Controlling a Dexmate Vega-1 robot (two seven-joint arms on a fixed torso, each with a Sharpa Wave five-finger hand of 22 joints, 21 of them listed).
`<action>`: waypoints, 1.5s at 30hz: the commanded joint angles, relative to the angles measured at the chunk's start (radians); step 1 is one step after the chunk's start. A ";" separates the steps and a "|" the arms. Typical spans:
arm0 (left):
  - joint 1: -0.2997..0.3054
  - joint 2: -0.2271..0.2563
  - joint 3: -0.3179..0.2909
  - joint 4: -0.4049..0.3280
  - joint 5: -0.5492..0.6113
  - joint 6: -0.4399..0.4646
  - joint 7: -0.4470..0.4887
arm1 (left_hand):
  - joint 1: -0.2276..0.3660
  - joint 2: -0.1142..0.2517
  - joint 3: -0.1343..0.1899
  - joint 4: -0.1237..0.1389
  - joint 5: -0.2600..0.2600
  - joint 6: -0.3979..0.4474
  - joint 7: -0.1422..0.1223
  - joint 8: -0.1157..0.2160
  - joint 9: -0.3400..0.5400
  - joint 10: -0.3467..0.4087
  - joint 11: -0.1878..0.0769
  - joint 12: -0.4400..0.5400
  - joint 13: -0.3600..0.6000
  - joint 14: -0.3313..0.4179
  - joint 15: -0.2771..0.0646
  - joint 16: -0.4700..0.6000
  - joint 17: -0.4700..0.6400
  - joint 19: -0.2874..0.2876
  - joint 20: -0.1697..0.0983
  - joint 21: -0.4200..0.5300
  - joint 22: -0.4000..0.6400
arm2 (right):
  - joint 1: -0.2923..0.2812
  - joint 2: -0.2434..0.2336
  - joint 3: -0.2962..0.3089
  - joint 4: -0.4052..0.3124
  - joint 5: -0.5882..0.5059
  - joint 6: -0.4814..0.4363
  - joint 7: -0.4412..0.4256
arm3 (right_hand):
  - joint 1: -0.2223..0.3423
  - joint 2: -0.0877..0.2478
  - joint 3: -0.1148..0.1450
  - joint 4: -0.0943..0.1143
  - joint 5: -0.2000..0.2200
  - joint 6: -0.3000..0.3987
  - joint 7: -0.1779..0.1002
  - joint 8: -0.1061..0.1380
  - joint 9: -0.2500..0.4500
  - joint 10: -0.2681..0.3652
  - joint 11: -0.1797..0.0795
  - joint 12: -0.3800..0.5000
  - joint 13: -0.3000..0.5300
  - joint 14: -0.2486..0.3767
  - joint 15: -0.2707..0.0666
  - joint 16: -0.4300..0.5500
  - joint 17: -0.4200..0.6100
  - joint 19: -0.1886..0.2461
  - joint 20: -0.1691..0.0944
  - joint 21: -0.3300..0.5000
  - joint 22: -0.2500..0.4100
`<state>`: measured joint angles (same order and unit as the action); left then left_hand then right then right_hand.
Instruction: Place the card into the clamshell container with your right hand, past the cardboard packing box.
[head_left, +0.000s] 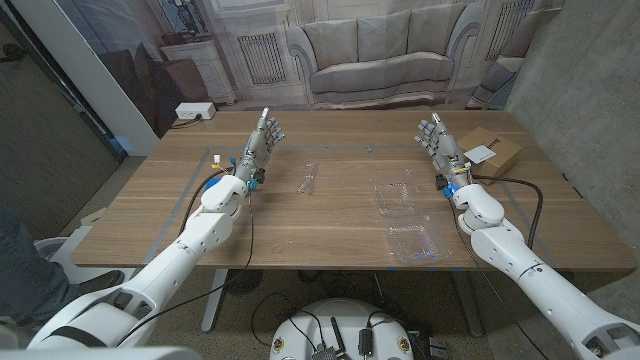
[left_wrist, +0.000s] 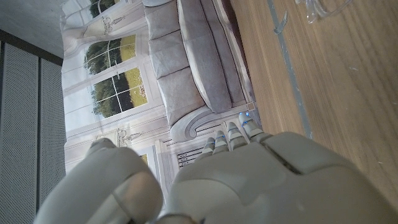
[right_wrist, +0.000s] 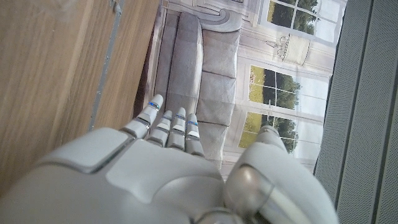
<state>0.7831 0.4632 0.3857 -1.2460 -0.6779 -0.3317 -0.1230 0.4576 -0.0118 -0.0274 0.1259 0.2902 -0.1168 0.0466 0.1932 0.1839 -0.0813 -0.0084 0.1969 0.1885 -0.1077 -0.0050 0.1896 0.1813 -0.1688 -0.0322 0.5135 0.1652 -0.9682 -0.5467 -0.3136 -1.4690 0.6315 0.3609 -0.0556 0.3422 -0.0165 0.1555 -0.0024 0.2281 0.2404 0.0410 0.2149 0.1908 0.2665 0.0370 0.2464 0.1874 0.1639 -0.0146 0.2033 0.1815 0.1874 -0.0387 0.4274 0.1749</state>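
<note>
A clear clamshell container (head_left: 410, 218) lies open on the wooden table (head_left: 330, 225), right of the middle. A brown cardboard packing box (head_left: 497, 150) sits at the far right, and a small white card (head_left: 480, 153) lies on its near side. My right hand (head_left: 437, 139) is held level just left of the box, fingers apart and pointing forward, holding nothing; its palm (right_wrist: 155, 177) is seen in the right wrist view. My left hand (head_left: 259, 146) is held the same way on the left side, empty; its palm (left_wrist: 249, 180) is seen in the left wrist view.
A small clear plastic piece (head_left: 309, 177) lies between the hands, and its edge (left_wrist: 323, 7) is seen in the left wrist view. Tape lines (head_left: 215, 160) mark a rectangle on the tabletop. A sofa backdrop stands behind the table's far edge.
</note>
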 joint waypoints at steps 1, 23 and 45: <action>-0.009 0.007 -0.003 0.005 -0.001 -0.003 -0.015 | 0.007 0.004 -0.002 -0.005 0.003 0.002 0.001 0.006 0.003 0.005 0.001 0.010 0.001 0.006 0.002 0.010 0.003 -0.032 -0.055 -0.003 0.004 | -0.034 -0.003 0.009 -0.041 -0.028 0.031 -0.032 | 0.017 0.011 0.010 -0.009 0.001 0.020 -0.005 0.008 0.004 0.018 0.004 0.011 0.002 0.015 -0.002 0.007 0.000 0.018 -0.048 -0.005 0.002; -0.001 0.026 -0.014 -0.013 -0.027 0.002 -0.057 | 0.019 0.010 -0.001 -0.012 0.004 0.009 0.001 0.007 0.003 0.008 0.005 0.010 0.001 0.009 0.004 0.010 0.002 -0.027 -0.048 -0.016 0.005 | -0.137 -0.026 0.054 -0.139 -0.083 0.061 -0.124 | 0.051 0.027 0.022 -0.031 -0.011 0.054 -0.009 0.011 0.006 0.051 -0.013 0.015 0.002 0.087 -0.017 0.018 0.004 0.093 -0.056 0.000 0.005; 0.009 0.023 -0.016 -0.020 -0.029 -0.005 -0.052 | 0.032 0.014 -0.002 -0.019 0.004 0.033 0.007 0.013 0.003 0.032 0.012 0.017 0.000 0.032 0.007 0.015 0.002 -0.006 -0.052 -0.028 0.005 | -0.230 -0.043 0.107 -0.217 -0.159 0.069 -0.217 | 0.067 0.035 0.027 -0.042 -0.017 0.073 -0.016 0.013 0.009 0.078 -0.023 0.018 0.002 0.134 -0.033 0.025 0.007 0.134 -0.068 0.003 0.007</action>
<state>0.7867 0.4880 0.3703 -1.2607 -0.7098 -0.3302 -0.1828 0.4824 -0.0001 -0.0288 0.1101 0.2901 -0.0881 0.0534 0.2010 0.1837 -0.0524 0.0019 0.2041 0.1860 -0.0808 0.0038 0.1973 0.1815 -0.1688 -0.0322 0.4912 0.1651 -1.1464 -0.5840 -0.2363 -1.6457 0.5106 0.4231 -0.2256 0.3987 0.0190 0.1810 -0.0362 0.2143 0.3058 0.0284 0.2236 0.1981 0.3375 0.0159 0.2610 0.1888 0.2819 -0.0396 0.2226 0.1840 0.3075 -0.0406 0.4255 0.1794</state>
